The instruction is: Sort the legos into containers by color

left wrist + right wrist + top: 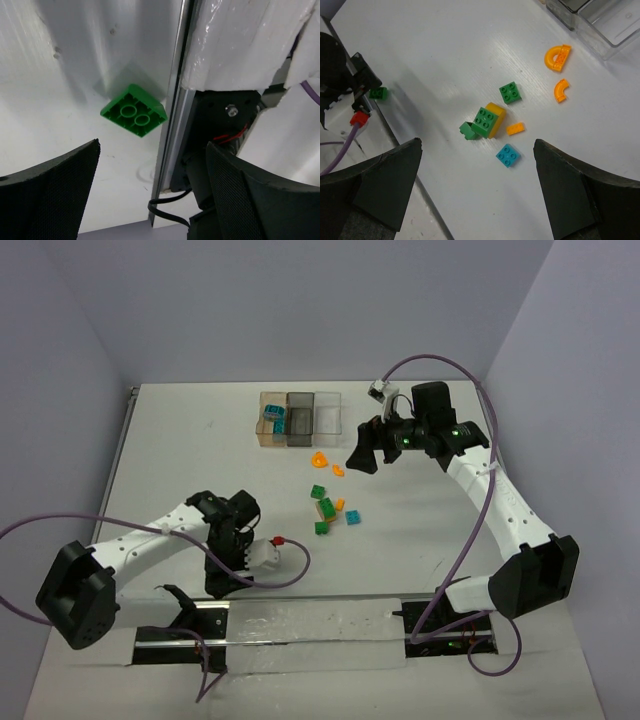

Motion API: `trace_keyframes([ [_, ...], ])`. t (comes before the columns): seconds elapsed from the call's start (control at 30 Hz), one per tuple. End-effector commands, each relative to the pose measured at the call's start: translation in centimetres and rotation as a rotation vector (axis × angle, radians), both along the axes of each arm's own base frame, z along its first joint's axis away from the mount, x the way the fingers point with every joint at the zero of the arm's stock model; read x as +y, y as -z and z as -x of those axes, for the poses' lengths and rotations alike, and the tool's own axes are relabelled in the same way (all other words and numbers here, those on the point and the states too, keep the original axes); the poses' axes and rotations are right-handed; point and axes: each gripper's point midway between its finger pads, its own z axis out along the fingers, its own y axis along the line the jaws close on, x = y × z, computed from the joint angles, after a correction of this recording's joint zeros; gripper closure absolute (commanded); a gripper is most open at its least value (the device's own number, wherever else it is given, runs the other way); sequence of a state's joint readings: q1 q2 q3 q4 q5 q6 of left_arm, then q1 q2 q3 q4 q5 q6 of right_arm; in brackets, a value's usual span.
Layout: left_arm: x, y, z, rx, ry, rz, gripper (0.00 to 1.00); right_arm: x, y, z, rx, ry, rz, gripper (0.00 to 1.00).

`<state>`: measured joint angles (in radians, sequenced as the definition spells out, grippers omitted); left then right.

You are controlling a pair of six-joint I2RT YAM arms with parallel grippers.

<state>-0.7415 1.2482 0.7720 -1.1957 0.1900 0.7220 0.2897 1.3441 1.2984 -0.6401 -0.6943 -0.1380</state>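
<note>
Green lego [134, 110] beside rail [172, 100], seemingly untouched, before wide-spread left end effector [152, 147]

Nothing to read here, honestly. No lettering, brand marks, numbers or stickers are legible in any of the three views. The legos [485, 121] below the right gripper's open fingers show plain studs, and the containers [327, 415] off beside it look unmarked as far as I can tell.
</note>
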Motion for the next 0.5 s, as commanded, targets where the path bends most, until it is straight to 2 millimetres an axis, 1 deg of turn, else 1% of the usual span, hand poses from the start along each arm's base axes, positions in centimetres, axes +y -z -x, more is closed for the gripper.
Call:
trace_keyframes([
  [0.0,-1.9,0.6,-1.8,-0.126,0.018,0.048,0.06,-0.4,-0.1,0.3,-0.029,-0.002,0.010,0.00],
  [0.07,-1.2,1.3,-2.4,-0.169,0.058,-0.014,0.06,-0.4,-0.1,0.3,-0.026,-0.003,0.011,0.00],
  [0.1,-1.3,1.3,-2.4,-0.171,0.064,-0.013,0.06,-0.4,-0.1,0.3,-0.026,-0.003,0.011,0.00],
  [0.17,-1.6,1.5,-2.0,-0.135,0.076,-0.021,0.06,-0.4,-0.4,0.2,-0.036,-0.003,0.015,0.00],
  [0.33,-1.8,1.7,-2.0,-0.137,0.107,-0.042,0.06,-0.5,-0.5,0.3,-0.039,-0.005,0.016,0.00],
  [0.47,-1.9,2.0,-1.6,-0.117,0.131,-0.065,0.04,-0.5,-0.4,0.3,-0.035,-0.007,0.019,0.00],
])
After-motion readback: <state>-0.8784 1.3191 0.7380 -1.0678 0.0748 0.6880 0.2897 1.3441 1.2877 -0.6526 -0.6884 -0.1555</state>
